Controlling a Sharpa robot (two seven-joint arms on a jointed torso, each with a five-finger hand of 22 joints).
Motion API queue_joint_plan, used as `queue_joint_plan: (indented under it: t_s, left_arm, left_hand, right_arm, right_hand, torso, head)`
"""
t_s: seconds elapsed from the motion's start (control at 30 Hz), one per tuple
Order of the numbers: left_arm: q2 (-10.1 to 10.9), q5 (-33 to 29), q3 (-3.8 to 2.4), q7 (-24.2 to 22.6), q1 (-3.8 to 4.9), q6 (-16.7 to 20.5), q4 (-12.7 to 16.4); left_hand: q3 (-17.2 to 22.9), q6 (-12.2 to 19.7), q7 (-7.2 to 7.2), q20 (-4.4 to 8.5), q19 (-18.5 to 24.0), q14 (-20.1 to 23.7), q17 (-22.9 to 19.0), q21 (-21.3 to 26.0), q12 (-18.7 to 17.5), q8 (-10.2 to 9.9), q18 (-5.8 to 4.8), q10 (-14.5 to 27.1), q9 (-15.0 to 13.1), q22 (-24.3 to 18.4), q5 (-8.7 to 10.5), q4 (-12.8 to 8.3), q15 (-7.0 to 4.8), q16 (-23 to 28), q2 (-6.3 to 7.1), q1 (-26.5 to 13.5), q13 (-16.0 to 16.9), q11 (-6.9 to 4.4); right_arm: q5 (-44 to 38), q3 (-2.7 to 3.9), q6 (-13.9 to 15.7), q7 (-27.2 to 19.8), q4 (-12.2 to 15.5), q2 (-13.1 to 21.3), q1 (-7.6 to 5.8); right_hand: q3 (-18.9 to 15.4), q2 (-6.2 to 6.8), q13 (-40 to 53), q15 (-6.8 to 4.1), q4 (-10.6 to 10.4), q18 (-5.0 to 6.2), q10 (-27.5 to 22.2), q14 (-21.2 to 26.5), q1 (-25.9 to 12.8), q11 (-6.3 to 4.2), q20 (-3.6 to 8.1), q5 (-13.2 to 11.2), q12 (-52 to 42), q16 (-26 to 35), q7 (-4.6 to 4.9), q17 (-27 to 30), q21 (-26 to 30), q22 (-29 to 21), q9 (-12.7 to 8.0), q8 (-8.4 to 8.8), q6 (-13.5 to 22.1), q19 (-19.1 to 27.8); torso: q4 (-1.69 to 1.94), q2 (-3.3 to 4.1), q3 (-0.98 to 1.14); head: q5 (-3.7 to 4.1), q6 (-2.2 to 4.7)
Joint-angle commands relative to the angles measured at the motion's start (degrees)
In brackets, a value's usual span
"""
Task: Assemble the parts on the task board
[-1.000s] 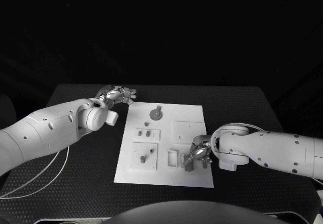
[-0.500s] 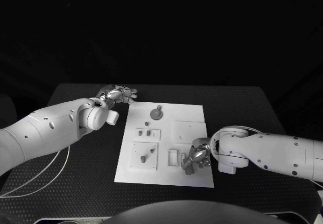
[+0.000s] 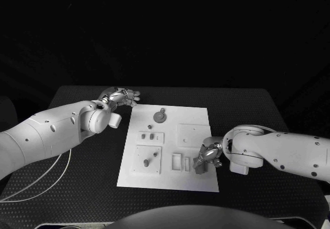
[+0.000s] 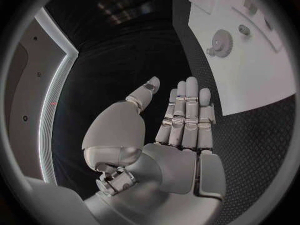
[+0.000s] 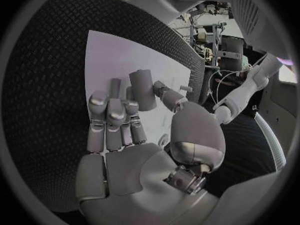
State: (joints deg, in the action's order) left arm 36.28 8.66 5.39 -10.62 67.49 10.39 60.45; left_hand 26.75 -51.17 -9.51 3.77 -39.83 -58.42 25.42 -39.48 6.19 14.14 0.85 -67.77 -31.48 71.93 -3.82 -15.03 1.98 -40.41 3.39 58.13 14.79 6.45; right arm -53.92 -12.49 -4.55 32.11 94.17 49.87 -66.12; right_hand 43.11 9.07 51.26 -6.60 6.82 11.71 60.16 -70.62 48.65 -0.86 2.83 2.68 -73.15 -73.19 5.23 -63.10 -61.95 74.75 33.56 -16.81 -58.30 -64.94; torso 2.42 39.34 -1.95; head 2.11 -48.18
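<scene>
The task board [image 3: 168, 143] lies mid-table, its gear [image 3: 159, 116] and small parts set out on its surface, apparently ready for assembly. The left hand [image 3: 118, 97] hovers off the board's far corner, fingers straight, empty. The right hand [image 3: 206, 155] pinches a small cylindrical part [image 5: 144, 89] over the board's near right edge.

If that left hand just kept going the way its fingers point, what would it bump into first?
Probably the table top: the left hand points past the task board, which lies off to one side, over bare black table. Depth is hard to judge.
</scene>
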Motion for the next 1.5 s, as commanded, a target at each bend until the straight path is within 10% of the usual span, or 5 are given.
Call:
queue_joint_plan:
  t_s: [0.03,0.73,1.03,1.5]
  left_arm:
    - [-0.1,-0.3,-0.03,-0.2,0.04,-0.8,0.0]
    - [-0.5,-0.3,-0.02,0.2,0.06,-0.9,0.1]
    - [-0.7,-0.3,-0.02,0.3,0.07,-1.1,0.2]
    - [-0.6,-0.2,-0.02,0.3,0.07,-1.3,0.3]
  left_hand:
    - [-0.1,0.3,-0.02,-0.41,0.0,0.0,0.1,0.3,-0.3,0.4,0.61,0.4,0.1,0.1,0.02,0.3,0.37,0.4,-0.02,-0.5,-0.1,0.17]
    - [-0.1,0.3,-0.01,-0.43,0.0,0.0,0.2,0.3,-0.3,0.4,0.62,0.5,0.1,0.1,0.00,0.2,0.38,0.5,0.01,-0.4,-0.1,0.20]
    - [-0.1,0.3,0.00,-0.44,0.0,0.0,0.2,0.4,-0.3,0.4,0.62,0.5,0.1,0.2,0.00,0.2,0.39,0.5,0.02,-0.4,-0.1,0.20]
    - [-0.1,0.3,0.00,-0.46,0.0,0.1,0.3,0.4,-0.4,0.5,0.61,0.5,0.1,0.2,0.00,0.3,0.41,0.6,0.02,-0.5,-0.1,0.22]
  right_arm:
    - [2.2,0.00,-0.6,0.6,0.9,0.5,-0.91]
    - [10.1,0.00,3.2,1.5,-1.5,-5.2,-3.00]
    - [10.3,-1.36,4.3,1.7,-3.7,-8.4,-2.97]
    - [10.0,-1.72,3.5,1.8,-4.6,-9.4,-2.68]
  right_hand:
    - [0.5,-0.45,-0.1,-0.04,0.1,3.29,0.5,-0.4,-0.4,-0.07,-0.57,0.2,0.3,0.2,0.12,0.1,-0.4,-0.1,0.2,-0.37,-0.7,-0.1]
    - [0.7,-0.19,-0.1,-0.12,0.5,3.29,0.7,-0.7,-1.7,-0.16,-0.67,0.2,0.2,0.1,0.03,0.1,-0.6,-0.2,0.1,-0.20,-1.1,-0.3]
    - [1.3,-0.63,-0.2,-0.21,-0.6,3.29,0.9,-0.8,-4.7,-0.27,-0.75,0.2,0.3,0.1,-0.09,0.1,-0.6,-0.4,-0.1,0.06,-1.6,-0.3]
    - [1.3,-0.40,-0.2,-0.31,-0.7,3.29,0.9,-0.8,-6.4,-0.37,-0.77,0.2,0.4,0.1,-0.20,0.1,-0.8,-0.4,-0.2,0.12,-2.0,-0.4]
  torso:
    - [0.00,-0.02,0.01]
    - [0.16,0.03,-0.17]
    - [0.19,0.04,-0.08]
    - [0.03,0.05,-0.03]
  head:
    - [-0.05,0.07]
    - [-0.04,0.31]
    - [-0.30,0.10]
    - [-0.68,-0.17]
